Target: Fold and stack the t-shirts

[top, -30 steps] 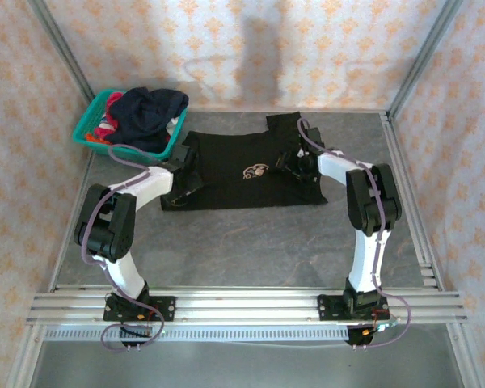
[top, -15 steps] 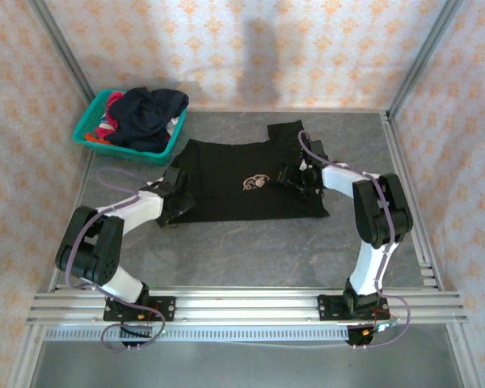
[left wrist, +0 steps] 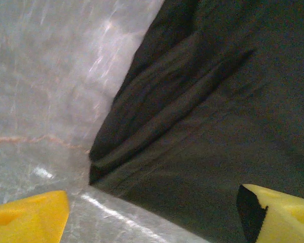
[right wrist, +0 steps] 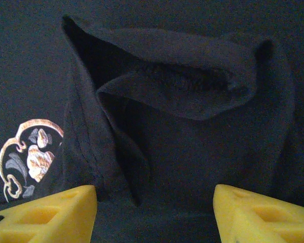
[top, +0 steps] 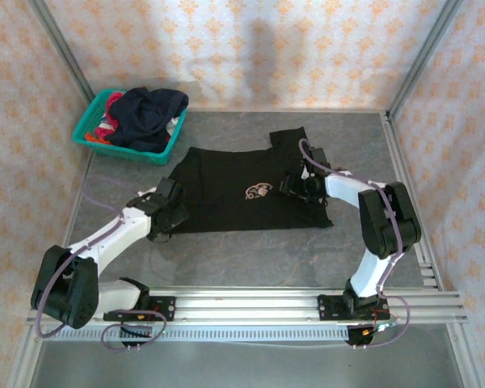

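The black t-shirt (top: pixel 218 174) lies spread flat on the grey table (top: pixel 250 250), its tan emblem (top: pixel 259 192) facing up. At the shirt's near left corner the left pincer (left wrist: pixel 153 202) stands wide open, one yellow finger over bare table and the other over cloth, gripping nothing. Beside the emblem, at the folded-in sleeve, the right pincer (right wrist: pixel 154 195) is parted over the fabric, clamping nothing. Beyond the shirt's far left corner a teal basket (top: pixel 85 133) holds a navy shirt (top: pixel 149 109) and a red-pink shirt (top: pixel 109 125).

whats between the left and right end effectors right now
In the top view, the black t-shirt spans the stretch from the left end effector to the right end effector, its tan emblem nearer the right.
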Tool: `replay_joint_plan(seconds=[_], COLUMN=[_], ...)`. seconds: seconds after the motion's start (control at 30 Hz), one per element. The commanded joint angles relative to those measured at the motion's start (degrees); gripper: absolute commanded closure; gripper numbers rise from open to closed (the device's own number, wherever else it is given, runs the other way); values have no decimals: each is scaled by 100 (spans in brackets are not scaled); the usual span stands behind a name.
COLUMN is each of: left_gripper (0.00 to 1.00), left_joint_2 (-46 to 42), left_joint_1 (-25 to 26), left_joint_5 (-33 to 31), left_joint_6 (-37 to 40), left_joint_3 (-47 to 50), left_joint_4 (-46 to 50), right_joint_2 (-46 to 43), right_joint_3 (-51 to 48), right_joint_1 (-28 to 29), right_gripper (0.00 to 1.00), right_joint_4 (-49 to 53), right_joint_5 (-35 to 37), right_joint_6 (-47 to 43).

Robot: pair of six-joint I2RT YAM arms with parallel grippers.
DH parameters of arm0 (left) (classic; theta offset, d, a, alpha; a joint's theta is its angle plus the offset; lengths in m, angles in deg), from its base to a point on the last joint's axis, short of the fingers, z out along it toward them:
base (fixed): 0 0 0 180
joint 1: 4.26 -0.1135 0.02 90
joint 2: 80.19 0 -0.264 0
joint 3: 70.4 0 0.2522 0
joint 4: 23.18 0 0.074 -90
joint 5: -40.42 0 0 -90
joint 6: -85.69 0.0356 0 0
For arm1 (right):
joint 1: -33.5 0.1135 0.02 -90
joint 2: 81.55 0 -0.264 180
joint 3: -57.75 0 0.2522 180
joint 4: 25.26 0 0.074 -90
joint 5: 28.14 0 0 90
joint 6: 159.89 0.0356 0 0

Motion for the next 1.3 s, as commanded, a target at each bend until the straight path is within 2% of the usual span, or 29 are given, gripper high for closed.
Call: replay_joint_plan(seconds=[0.0,0.17,0.3,0.67,0.8,0.93,1.03,1.13,1.27], left_gripper=[13,13,14,14,14,14,14,14,14], left_joint_2=[440,1627,2067,1542,1332,962,805,1042,1811], left_joint_1=[45,46,46,46,52,72,81,81,47], left_joint_5=[-315,-29,231,179,150,-125,-417,-722,-1068], left_joint_6=[399,549,376,-70,-117,99,409,755,1115], left_joint_3=[-551,-1197,-1080,462,623,15,-781,-1693,-2843], left_joint_4=[-98,-696,-1089,-1297,-1218,-659,-104,285,501], right_joint_2=[-28,152,159,-395,-598,-790,-1038,-1123,-895], right_joint_3=[169,272,192,-742,-854,-416,-29,410,994], right_joint_1=[28,41,36,341,392,388,385,370,372], right_gripper=[37,37,37,37,37,37,36,34,34], right_joint_4=[321,134,117,89,84,370,482,515,370], right_joint_5=[147,123,149,140,130,99,347,751,1190], right_joint_6=[-75,84,100,203,237,116,46,-62,-227])
